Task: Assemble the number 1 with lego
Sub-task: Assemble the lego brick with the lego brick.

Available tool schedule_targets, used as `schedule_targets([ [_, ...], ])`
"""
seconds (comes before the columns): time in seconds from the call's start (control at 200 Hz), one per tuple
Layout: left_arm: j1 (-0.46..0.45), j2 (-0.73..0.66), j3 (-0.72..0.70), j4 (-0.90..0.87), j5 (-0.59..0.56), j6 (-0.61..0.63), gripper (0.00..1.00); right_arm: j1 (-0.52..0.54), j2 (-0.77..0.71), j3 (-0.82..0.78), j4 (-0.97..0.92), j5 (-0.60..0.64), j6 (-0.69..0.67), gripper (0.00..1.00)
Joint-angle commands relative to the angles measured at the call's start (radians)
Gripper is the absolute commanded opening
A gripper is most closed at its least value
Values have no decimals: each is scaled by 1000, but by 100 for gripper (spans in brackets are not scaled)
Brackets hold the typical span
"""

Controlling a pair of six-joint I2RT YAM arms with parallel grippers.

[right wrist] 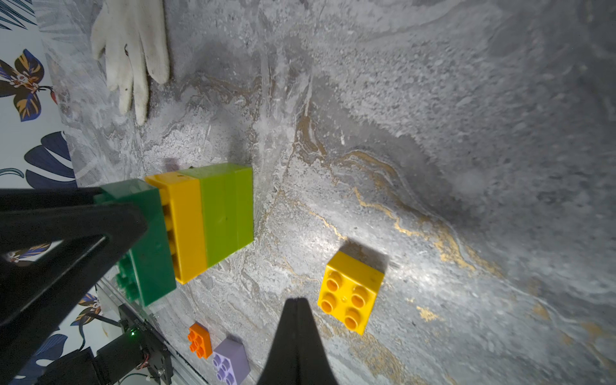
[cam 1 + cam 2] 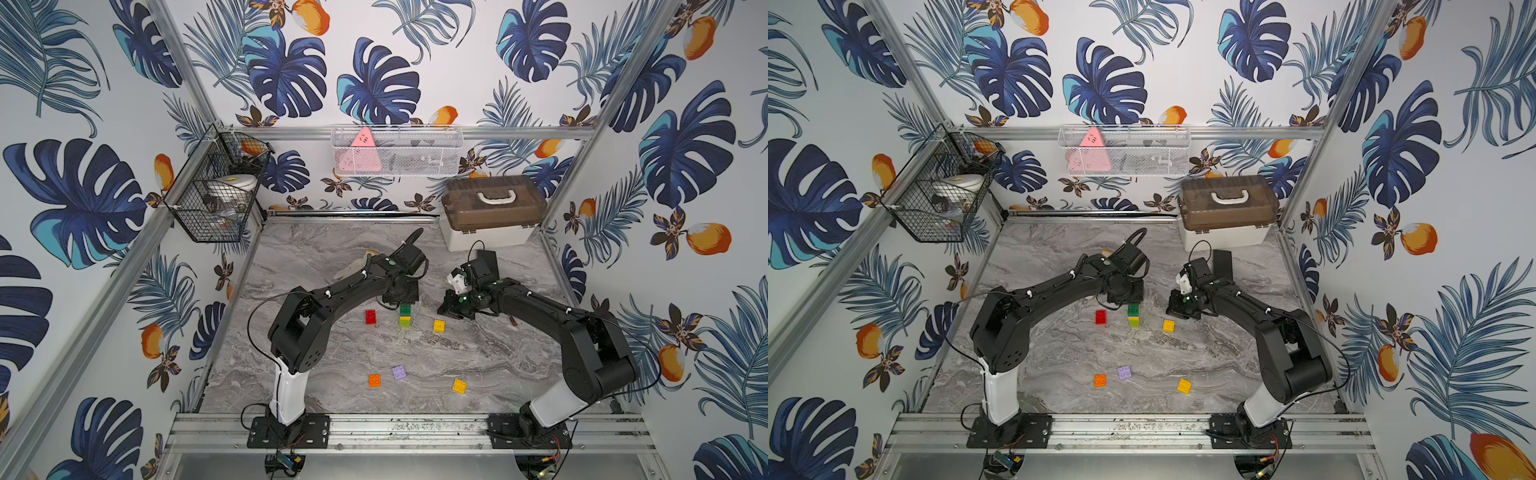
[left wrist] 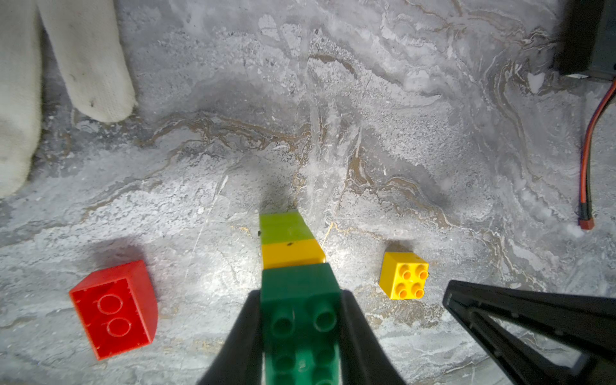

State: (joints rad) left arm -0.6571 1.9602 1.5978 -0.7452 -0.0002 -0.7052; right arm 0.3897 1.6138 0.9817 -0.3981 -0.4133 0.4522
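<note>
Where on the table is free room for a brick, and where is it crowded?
Bare: the middle band between the stack and the orange brick and lilac brick. Crowded: around the stack, in the left gripper.

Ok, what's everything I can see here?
brick stack: 1, lime-yellow-dark green, mid-table
red brick: 1, red, left of the stack
yellow bricks: 2, yellow, one right of the stack, one near the front
orange brick: 1, orange, front
lilac brick: 1, lilac, beside the orange one
glove: 1, white, far side of the table
storage box: 1, brown lid and white base, back right corner
wire basket: 1, black, left wall
mesh basket: 1, white, back wall
left jaws: 1 pair, black, shut on the brick stack's top
right jaws: 1 pair, black, shut, empty
</note>
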Motion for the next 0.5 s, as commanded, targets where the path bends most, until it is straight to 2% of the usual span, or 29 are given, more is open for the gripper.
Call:
schedule_targets([
  [0.0, -1, -5, 6, -8, 0, 1, 39, -1, -10, 0, -13, -2, -12, 11],
  [0.105, -1, -25, 1, 12, 4, -1, 50, -1, -19, -2, -20, 10, -14, 19],
  [0.22, -2, -47, 22, 24, 23, 4, 58, -2, -33, 0, -34, 27, -20, 29],
  [0.375, 0, -99, 31, 26, 49, -2, 63, 0, -52, 10, -60, 59, -33, 42],
  [0.495, 18, -194, -61, 27, 31, -8, 62, 23, -70, 40, -106, 95, -54, 46],
])
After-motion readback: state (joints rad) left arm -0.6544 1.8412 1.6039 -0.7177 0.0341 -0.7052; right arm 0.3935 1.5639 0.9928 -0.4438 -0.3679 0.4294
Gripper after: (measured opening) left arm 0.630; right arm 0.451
